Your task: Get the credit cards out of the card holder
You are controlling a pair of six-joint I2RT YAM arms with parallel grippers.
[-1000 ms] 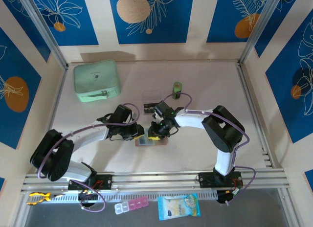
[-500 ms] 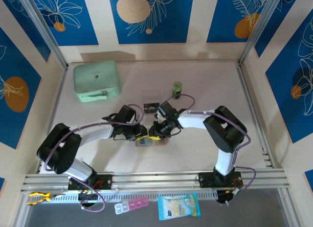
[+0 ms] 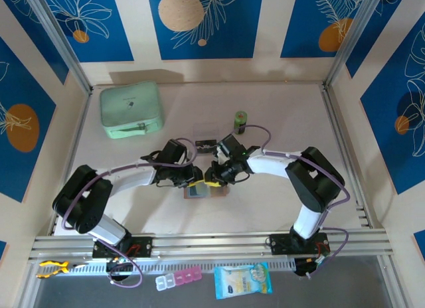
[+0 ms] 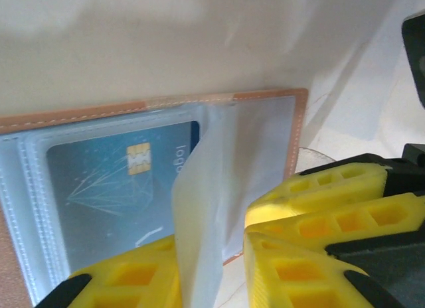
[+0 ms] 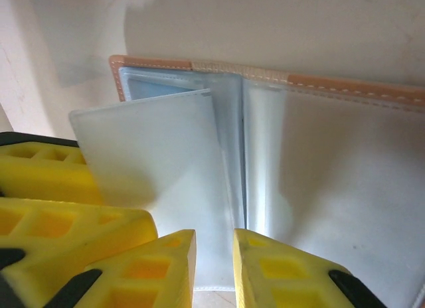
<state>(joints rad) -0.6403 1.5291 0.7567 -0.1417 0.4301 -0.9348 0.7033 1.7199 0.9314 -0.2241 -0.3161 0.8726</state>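
card holder [image 3: 197, 192]: open flat on the table [image 3: 265, 208], mid-front, between both grippers; tan stitched border on the far side in both wrist views.
blue card [image 4: 113, 182]: inside a clear pocket, chip showing.
left gripper [image 4: 211, 275]: part open around a raised clear pocket leaf [image 4: 199, 208].
right gripper [image 5: 214, 255]: part open over the clear pockets at the card holder's fold, just beside the left's fingers.
dark card [image 3: 206, 146]: loose on the table, just behind the grippers.
room: bare table in front and to the right; green cylinder [image 3: 241, 121] and mint case [image 3: 131, 109] well apart at the back.

Blue card [image 4: 99, 188] bottom hidden; card holder [image 4: 80, 112] cropped left.
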